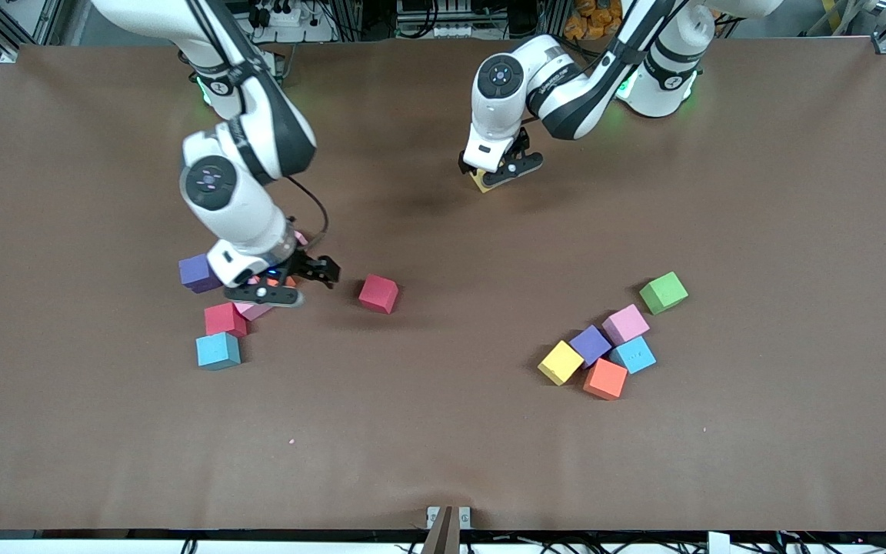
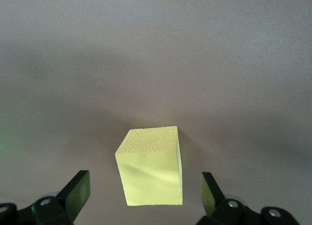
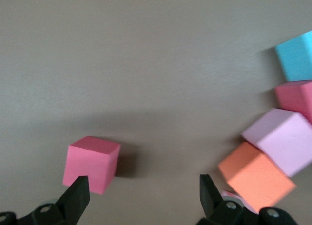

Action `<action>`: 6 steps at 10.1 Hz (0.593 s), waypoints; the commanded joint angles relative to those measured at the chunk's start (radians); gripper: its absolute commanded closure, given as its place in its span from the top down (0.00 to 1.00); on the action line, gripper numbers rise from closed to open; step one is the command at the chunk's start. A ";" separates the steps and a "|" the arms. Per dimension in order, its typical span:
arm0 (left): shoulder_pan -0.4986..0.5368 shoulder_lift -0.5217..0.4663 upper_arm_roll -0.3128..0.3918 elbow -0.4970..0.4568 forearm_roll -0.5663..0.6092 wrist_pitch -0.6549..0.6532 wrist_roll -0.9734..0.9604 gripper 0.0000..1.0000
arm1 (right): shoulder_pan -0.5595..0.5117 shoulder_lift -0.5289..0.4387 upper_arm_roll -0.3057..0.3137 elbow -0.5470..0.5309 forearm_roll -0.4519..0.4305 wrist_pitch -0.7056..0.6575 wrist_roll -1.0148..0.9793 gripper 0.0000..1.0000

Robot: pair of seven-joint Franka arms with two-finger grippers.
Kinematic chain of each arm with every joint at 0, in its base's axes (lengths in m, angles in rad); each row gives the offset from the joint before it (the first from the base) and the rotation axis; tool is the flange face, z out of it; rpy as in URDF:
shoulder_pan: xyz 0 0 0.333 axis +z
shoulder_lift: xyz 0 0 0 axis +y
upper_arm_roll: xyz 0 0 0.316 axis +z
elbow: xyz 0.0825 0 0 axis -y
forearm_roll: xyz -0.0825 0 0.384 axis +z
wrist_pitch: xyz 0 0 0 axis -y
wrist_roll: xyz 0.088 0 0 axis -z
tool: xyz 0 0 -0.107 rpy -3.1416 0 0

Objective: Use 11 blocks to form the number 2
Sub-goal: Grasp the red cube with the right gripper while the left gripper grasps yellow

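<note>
On the brown tabletop (image 1: 443, 431) the blocks lie in two loose groups, and no digit has been formed.

Toward the left arm's end sits a tight cluster: a yellow cube (image 1: 560, 362), a purple cube (image 1: 590, 345), a pale pink cube (image 1: 626, 324), a light blue cube (image 1: 634, 355) and an orange cube (image 1: 605, 378), most of them touching a neighbour. The green cube (image 1: 663, 292) lies just beside the pale pink one, farther from the front camera.

Toward the right arm's end lie a second purple cube (image 1: 197, 272), a deep pink cube (image 1: 224, 318) and a second light blue cube (image 1: 218, 350), the last being nearest the front camera. A second pale pink cube (image 3: 282, 140) and a second orange cube (image 3: 256, 176) touch each other there, largely hidden under the arm in the front view. A lone deep pink cube (image 1: 378, 293) sits apart from that group, toward the middle of the tabletop.

The right pincer (image 1: 289, 283) is well above the tabletop between the lone deep pink cube and that group, its fingers spread apart and holding nothing.

The left pincer (image 1: 503, 171) is near the arms' bases, above a second yellow cube (image 2: 150, 167). Its fingers (image 2: 78, 191) stand wide apart, clear of the cube.
</note>
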 commanded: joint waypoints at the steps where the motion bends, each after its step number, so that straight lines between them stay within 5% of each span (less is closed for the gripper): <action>1: -0.022 0.030 -0.004 -0.004 -0.005 0.039 -0.043 1.00 | 0.036 0.086 -0.008 0.039 0.021 0.064 0.095 1.00; 6: -0.014 0.087 -0.004 -0.005 -0.005 0.068 -0.061 1.00 | 0.091 0.231 -0.010 0.172 0.018 0.070 0.281 1.00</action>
